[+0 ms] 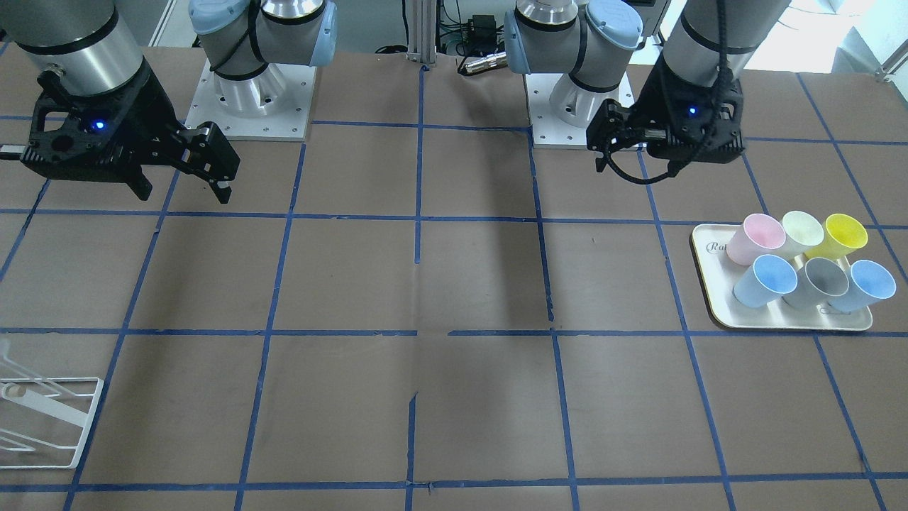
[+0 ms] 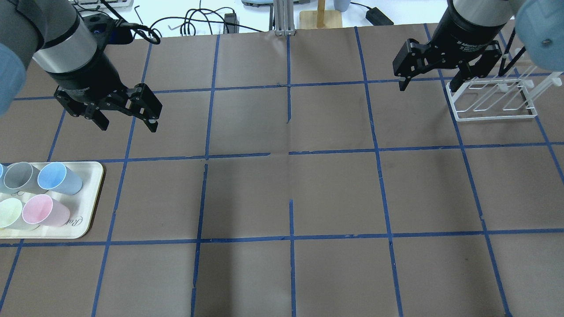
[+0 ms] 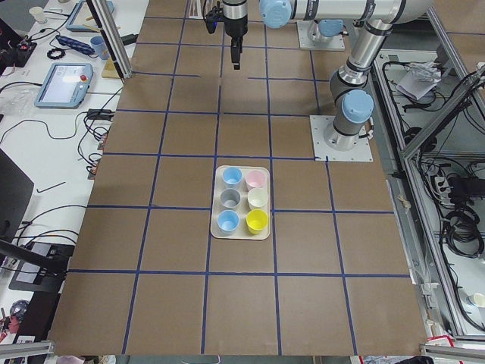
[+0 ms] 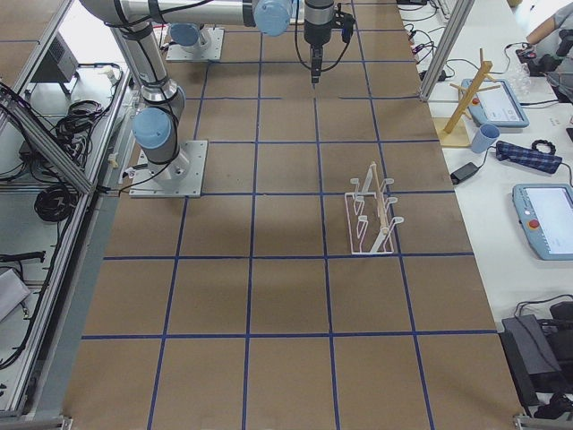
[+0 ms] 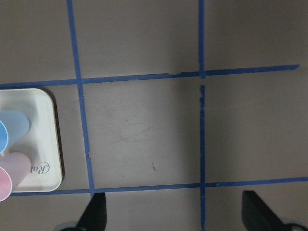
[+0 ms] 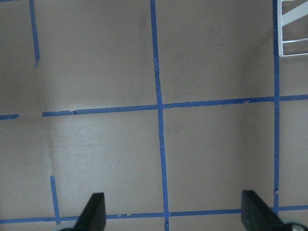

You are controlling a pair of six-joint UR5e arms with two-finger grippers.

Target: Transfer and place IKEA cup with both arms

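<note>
Brown table (image 2: 335, 193); blue tape grid (image 2: 291, 238)

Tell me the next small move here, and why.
Probably swing the open left gripper over the blue cup at the inner edge of the tray: the gripper hangs empty near the tray, and every cup stands there ungripped.

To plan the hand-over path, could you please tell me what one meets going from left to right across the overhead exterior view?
cup tray → left gripper, open → right gripper, open → white rack
</note>
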